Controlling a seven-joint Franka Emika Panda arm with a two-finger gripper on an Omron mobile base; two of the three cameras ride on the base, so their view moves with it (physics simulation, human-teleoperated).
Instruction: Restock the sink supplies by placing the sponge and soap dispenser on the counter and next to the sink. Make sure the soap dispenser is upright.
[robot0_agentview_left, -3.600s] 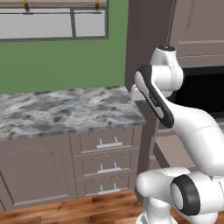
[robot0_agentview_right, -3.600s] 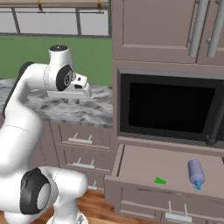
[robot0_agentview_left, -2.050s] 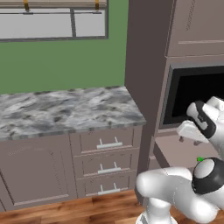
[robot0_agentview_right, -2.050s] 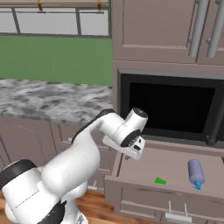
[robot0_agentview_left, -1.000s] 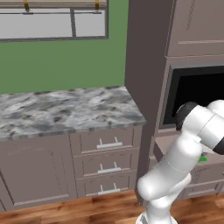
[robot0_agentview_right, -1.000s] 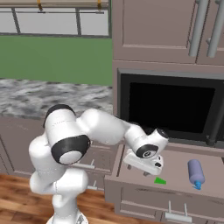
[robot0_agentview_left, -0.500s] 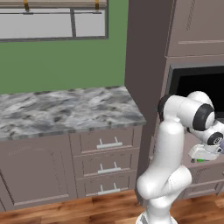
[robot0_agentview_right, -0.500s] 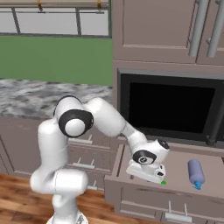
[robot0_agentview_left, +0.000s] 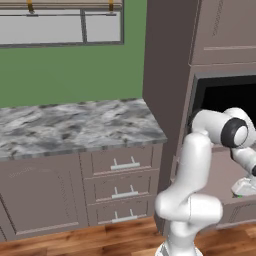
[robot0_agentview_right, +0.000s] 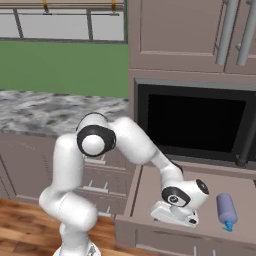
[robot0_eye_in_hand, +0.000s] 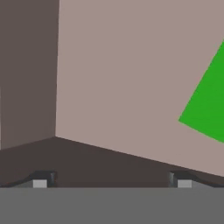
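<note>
Where counter (robot0_agentview_left: 75, 125) ends, open drawer (robot0_agentview_right: 150, 190)

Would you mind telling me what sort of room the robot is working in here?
A kitchen, rendered: a marbled counter over drawer fronts, a built-in oven set in tall cabinets, and an open drawer holding a soap dispenser.

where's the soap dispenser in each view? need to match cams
Left base view: can't make it out; the arm blocks the open drawer at the right edge.
Right base view: soap dispenser lies on its side at lower right, in the drawer, right of the pincer.
Hand view: not in it.
Shared landmark: the open drawer.
</note>
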